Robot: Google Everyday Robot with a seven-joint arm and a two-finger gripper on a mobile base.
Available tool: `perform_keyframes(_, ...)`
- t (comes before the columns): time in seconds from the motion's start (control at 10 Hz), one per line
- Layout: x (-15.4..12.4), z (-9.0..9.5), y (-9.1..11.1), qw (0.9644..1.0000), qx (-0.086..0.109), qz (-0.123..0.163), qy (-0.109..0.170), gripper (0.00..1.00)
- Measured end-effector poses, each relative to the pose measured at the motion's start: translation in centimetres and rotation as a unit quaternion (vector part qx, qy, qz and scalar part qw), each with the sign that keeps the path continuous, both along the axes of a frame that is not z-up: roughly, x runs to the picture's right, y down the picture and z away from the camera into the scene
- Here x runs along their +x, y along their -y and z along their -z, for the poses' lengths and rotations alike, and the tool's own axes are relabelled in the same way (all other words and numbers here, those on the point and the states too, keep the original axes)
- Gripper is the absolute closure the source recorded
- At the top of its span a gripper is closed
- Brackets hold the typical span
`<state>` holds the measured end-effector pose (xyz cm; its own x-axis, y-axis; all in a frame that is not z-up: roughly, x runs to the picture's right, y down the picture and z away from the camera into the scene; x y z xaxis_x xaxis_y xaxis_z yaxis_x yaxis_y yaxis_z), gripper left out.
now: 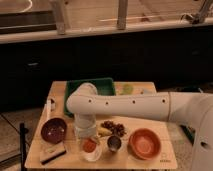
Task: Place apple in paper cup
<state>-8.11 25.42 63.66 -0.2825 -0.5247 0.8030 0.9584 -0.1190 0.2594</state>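
The apple (90, 145) is a small red-orange fruit sitting in the mouth of the white paper cup (91, 155) near the front edge of the wooden table (165, 160). My white arm reaches in from the right and bends down over the cup. The gripper (86, 134) is directly above the apple, very close to it or touching it. The wrist hides how it stands.
A dark maroon bowl (53, 130) sits left of the cup, with a dark-topped block (52, 153) in front of it. To the right are a metal cup (114, 143), an orange bowl (145, 142), grapes (114, 127) and a banana (103, 132). A green tray (95, 85) is behind.
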Motion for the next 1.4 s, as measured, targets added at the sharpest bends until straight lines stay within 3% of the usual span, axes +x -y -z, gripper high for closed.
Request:
perform_keyframes(0.2,0.07,-0.16,-0.15,1.0,-0.003,0.001,0.0,0.22)
perform_keyframes(0.3,0.07,-0.23,-0.18,1.0,-0.004,0.001,-0.001,0.2)
perform_keyframes(1.4,0.34,-0.45,0.38,0.9999,-0.004,0.006,0.011,0.2)
